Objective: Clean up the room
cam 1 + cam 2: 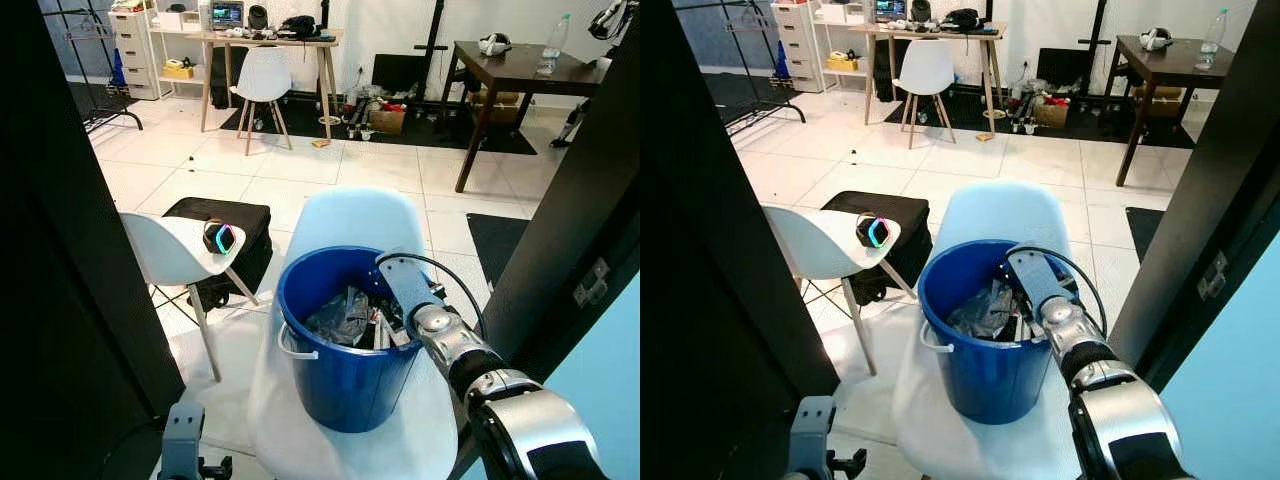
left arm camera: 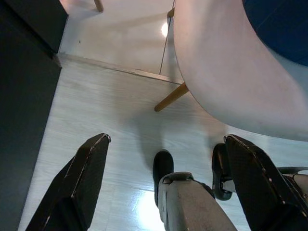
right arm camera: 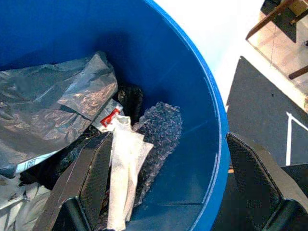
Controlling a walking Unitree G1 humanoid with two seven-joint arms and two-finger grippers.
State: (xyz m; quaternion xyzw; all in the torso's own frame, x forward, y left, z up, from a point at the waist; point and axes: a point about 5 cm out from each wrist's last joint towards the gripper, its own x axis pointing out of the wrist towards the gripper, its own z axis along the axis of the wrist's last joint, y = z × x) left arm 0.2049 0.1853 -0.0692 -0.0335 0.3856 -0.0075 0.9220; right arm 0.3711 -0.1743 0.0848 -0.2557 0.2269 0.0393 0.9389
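A blue bucket [image 1: 345,385] stands on the seat of a white chair [image 1: 360,225] right in front of me. Inside lie a grey plastic bag [image 3: 53,106], a piece of bubble wrap [image 3: 161,125] and a white wrapper [image 3: 122,163]. My right arm [image 1: 440,335] reaches over the bucket's right rim. Its gripper [image 3: 167,139] is open just above the rubbish, with nothing between the fingers. My left gripper [image 2: 166,138] hangs open low beside the chair, over pale floor and my own foot [image 2: 162,166].
A second white chair [image 1: 175,250] on the left carries a small black gadget with coloured lights [image 1: 219,237]. A black bag [image 1: 240,222] lies behind it. Dark panels [image 1: 60,250] close in on both sides. A desk [image 1: 265,40] and a dark table [image 1: 510,68] stand far back.
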